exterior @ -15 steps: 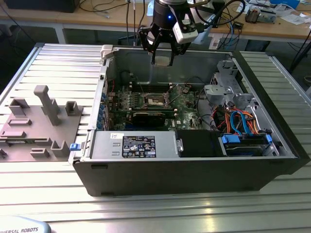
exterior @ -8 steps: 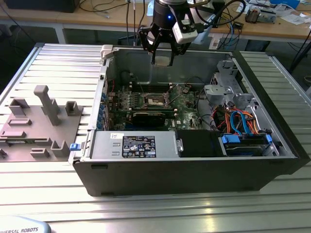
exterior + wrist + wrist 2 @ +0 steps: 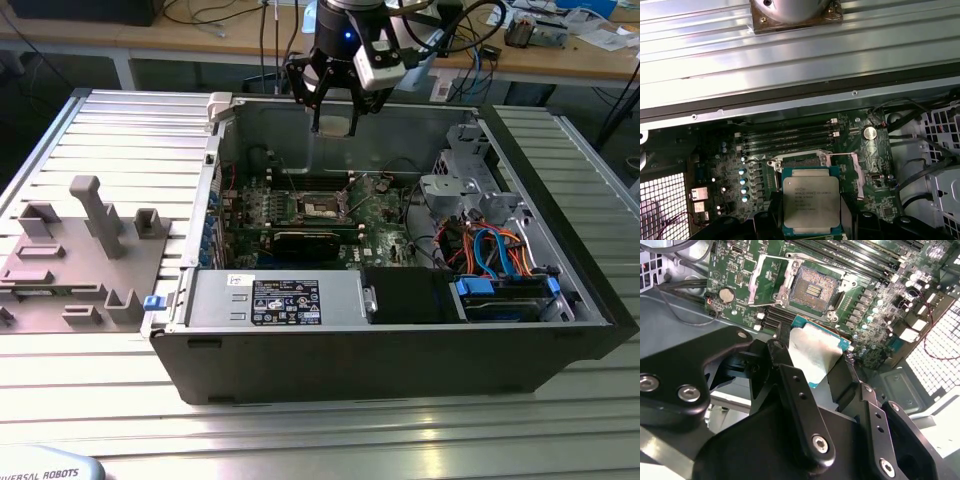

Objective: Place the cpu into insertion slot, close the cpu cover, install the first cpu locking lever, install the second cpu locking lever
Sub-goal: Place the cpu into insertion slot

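One gripper [image 3: 335,125] pinched the cpu [image 3: 811,204] by its edges, aloft near the open insertion slot [image 3: 812,290]. Doing this well would mean keeping the cpu level, squared with the slot, and lowering without force.

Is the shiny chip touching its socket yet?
Apart. The second wrist view shows the cpu held up, with a clear gap between it and the insertion slot.

Black hand [image 3: 812,360] with silver screws [image 3: 820,442]; wrist [image 3: 345,35] seemingly glows blue.
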Available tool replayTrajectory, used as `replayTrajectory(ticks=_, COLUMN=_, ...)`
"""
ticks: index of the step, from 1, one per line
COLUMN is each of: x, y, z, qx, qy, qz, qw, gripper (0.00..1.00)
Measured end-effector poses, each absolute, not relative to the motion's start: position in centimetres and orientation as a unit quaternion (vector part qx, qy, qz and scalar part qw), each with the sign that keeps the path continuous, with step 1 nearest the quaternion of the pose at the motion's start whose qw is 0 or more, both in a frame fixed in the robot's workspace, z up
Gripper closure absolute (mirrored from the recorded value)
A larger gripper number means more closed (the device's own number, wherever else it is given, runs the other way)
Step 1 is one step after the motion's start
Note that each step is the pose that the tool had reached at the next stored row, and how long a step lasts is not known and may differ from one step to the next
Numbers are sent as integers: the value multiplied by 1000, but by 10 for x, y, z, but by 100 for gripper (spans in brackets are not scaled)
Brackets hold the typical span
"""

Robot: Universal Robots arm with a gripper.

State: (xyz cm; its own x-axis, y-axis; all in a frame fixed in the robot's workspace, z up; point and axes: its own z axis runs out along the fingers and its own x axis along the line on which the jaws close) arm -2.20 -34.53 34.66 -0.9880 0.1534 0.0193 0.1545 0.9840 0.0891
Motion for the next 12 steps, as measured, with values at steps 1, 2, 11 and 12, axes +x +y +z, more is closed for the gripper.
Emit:
replayTrajectory(ticks=1, x=-22, y=-345, z=347, qx=-80, qy=-996, qz=-45, qw=6, gripper=46)
replayTrajectory(ticks=2, x=-22, y=-345, z=347, qx=-81, qy=-996, qz=-45, qw=6, gripper=46)
replayTrajectory(ticks=11, x=-22, y=-345, z=346, qx=-91, qy=-995, qz=-45, qw=6, gripper=46)
replayTrajectory(ticks=12, x=-22, y=-345, z=346, qx=-92, qy=-995, qz=-45, qw=6, gripper=46)
